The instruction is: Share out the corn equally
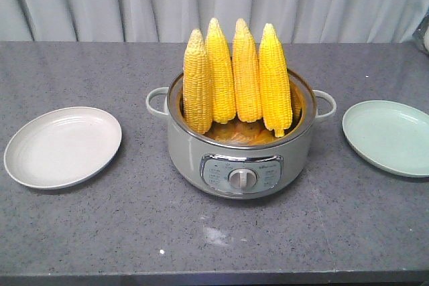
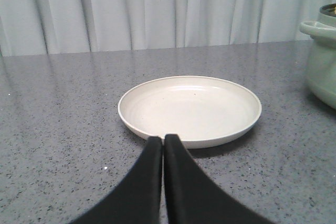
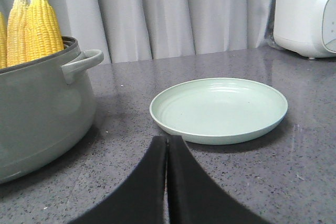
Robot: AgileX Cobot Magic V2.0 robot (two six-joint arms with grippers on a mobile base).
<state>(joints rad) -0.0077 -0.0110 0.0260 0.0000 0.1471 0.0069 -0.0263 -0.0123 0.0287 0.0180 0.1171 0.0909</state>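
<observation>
Several cobs of corn stand upright, tips up, in a grey-green electric pot at the table's middle; their tops also show in the right wrist view. A cream plate lies left of the pot and a pale green plate lies right of it; both hold nothing. My left gripper is shut just short of the cream plate. My right gripper is shut just short of the green plate, with the pot to its left. Neither gripper shows in the front view.
The pot has side handles and a front dial. A white appliance stands at the far right. Grey curtains hang behind the grey speckled table, whose front edge runs along the bottom of the front view.
</observation>
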